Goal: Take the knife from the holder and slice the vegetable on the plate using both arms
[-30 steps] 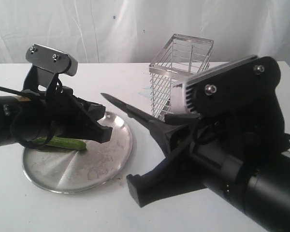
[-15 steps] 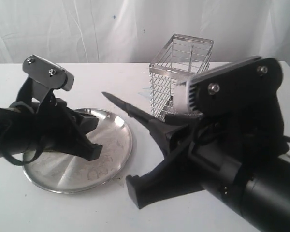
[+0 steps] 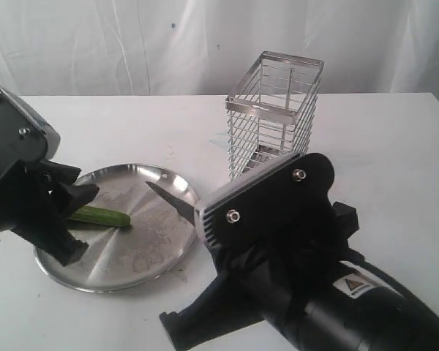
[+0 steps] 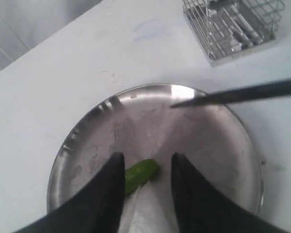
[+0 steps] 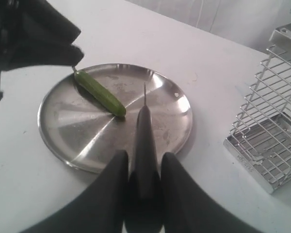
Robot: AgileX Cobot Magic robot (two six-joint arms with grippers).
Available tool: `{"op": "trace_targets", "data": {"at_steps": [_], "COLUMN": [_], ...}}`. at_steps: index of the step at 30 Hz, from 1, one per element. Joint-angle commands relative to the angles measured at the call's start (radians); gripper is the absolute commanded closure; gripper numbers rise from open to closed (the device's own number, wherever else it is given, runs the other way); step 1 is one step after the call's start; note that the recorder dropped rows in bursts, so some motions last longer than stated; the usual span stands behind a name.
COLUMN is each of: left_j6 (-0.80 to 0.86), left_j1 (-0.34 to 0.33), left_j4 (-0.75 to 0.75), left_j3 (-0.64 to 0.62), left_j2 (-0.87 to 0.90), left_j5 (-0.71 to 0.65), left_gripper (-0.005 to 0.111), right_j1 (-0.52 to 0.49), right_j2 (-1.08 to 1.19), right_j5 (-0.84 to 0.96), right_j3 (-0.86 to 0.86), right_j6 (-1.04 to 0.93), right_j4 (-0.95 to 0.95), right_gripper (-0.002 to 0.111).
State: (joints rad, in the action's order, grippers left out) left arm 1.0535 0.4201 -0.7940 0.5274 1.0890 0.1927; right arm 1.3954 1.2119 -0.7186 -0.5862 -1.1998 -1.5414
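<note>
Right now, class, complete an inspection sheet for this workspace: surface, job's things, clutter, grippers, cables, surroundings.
Surface: white table, faintly smudged near the holder.
Job's things: vegetable lies on the plate; holder upright beside the plate; knife out of the holder, tip over the plate.
Clutter: tiny speck by the plate's rim.
Grippers: left gripper partly open, fingers well above the vegetable; right gripper shut on the knife's handle.
Cables: a black one along the right arm.
Surroundings: white curtain behind the table.

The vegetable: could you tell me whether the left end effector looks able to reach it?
Probably yes: the left end effector is partly open above the vegetable; the knife hangs apart.
</note>
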Motion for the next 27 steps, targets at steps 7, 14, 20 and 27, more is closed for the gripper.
{"op": "trace_targets", "data": {"at_steps": [7,14,20,27], "left_j6": [0.404,0.473,0.511,0.521], "left_j1": [-0.082,-0.107,-0.107,-0.107], "left_j4": [-0.011,0.113,0.075,-0.655], "left_j3": [-0.008,0.021,0.089,0.14], "left_j2": [0.146,0.329,0.376,0.233], "left_j5": [0.051,0.055,0.035,0.098], "left_gripper": [0.053,0.053,0.053,0.053], "right_j1": [0.0,0.0,0.0,0.0], "right_j2": [-0.055,-0.105,-0.155,-0.211], "right_j5": [-0.039,-0.057,-0.057,-0.057], "right_j3": [0.003,0.003,0.003,0.003], "right_j6": [0.152,0.152,0.159,0.168], "right_j4": [0.029,0.031,0.025,0.025], "right_gripper": [0.108,0.108,0.108,0.108]}}
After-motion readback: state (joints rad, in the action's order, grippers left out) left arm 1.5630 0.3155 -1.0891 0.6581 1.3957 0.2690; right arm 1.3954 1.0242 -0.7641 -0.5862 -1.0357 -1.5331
